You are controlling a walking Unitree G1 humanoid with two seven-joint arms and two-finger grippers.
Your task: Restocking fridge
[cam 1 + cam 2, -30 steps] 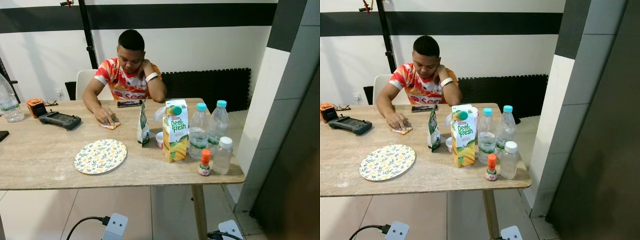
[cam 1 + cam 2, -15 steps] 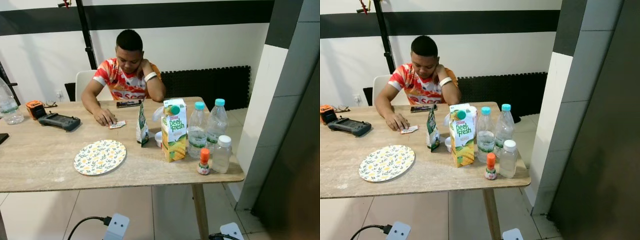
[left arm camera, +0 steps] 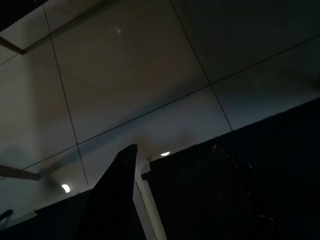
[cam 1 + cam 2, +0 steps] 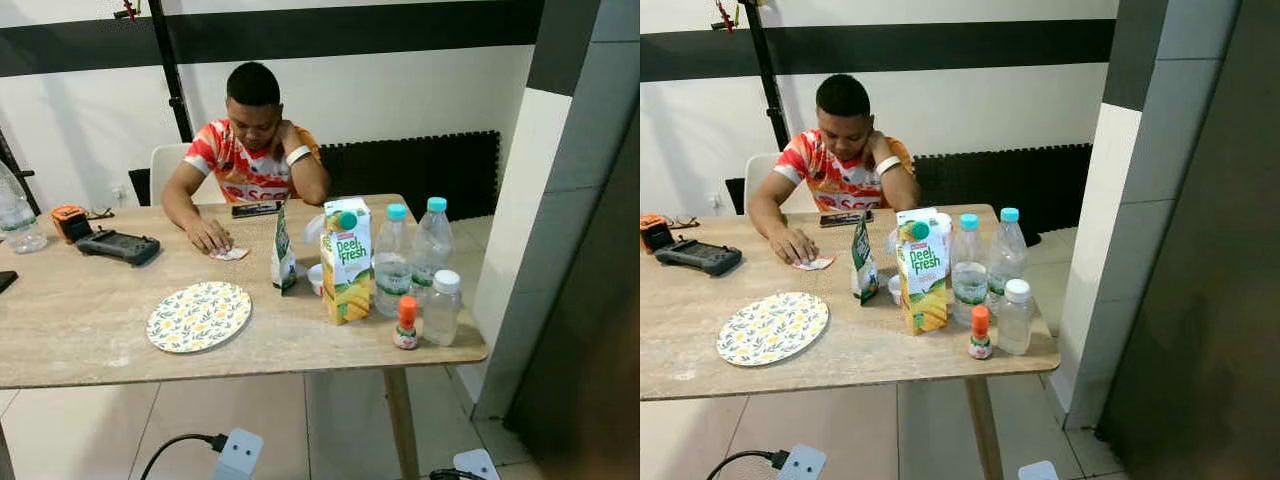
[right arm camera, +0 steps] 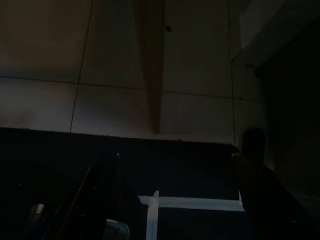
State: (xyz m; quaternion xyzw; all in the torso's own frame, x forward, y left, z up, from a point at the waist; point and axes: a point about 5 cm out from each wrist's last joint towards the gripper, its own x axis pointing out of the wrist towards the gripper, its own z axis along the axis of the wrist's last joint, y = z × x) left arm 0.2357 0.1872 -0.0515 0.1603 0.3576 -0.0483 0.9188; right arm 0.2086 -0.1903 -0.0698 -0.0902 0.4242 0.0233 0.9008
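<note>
A tiled floor (image 4: 90, 430) lies nearest, with the arms' white brackets and their black cables just below the front edge of a wooden table (image 4: 80, 335). Both arms hang idle in shade: the left claw (image 3: 175, 195) points at dim floor tiles with its two black fingers set apart and nothing between them, and the right claw (image 5: 175, 195) also points at the floor, too dark to tell how far its fingers are parted. On the table's right front corner stand the drinks: a small orange-capped bottle (image 4: 406, 324) closest to the edge, a clear white-capped bottle (image 4: 441, 308) just beside it, and behind them two water bottles with teal caps (image 4: 392, 262) (image 4: 433, 240). A yellow-green juice carton (image 4: 346, 262) with a green cap stands upright just left of those bottles, with a small white cup (image 4: 317, 279) tucked at its far side and a slim green pouch (image 4: 283, 252) upright near it. A flower-patterned plate (image 4: 199, 315) lies flat toward the table's middle. Farther back, a person in a bright patterned shirt sits at the far side, one hand (image 4: 212, 236) resting by a small packet (image 4: 231, 254), a phone (image 4: 256, 208) before them. A black controller (image 4: 116, 246) and an orange device (image 4: 69, 222) lie at the far left, near a large clear bottle (image 4: 14, 212). A dark panel (image 4: 590, 300) rises on the right.
</note>
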